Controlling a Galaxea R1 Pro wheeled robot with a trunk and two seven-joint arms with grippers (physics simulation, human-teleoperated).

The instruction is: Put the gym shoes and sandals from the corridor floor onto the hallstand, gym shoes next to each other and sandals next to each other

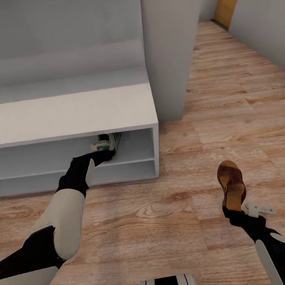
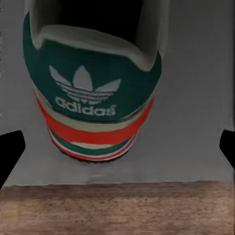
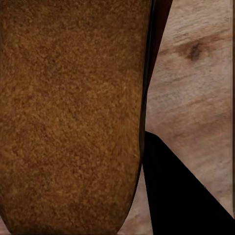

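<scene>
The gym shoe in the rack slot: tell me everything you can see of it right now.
The gym shoe stands upright on the hallstand shelf, heel toward the left gripper. Its heel tab looks green with a white trefoil logo, above red, cream and green sole stripes. The open fingertips sit apart either side, not touching. From the head view it sits in the upper slot.

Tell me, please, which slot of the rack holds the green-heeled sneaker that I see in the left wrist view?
Observer: The cream-white gym shoe sits in the upper slot of the pale grey-white hallstand, near its right end.
Operator: Is the right arm carrying anything?
Observer: Yes, the right gripper holds a dark brown leather sandal with a tan footbed.
Operator: Is it over the rack?
Observer: No, it is over the wood-grain plank floor, right of the rack.
</scene>
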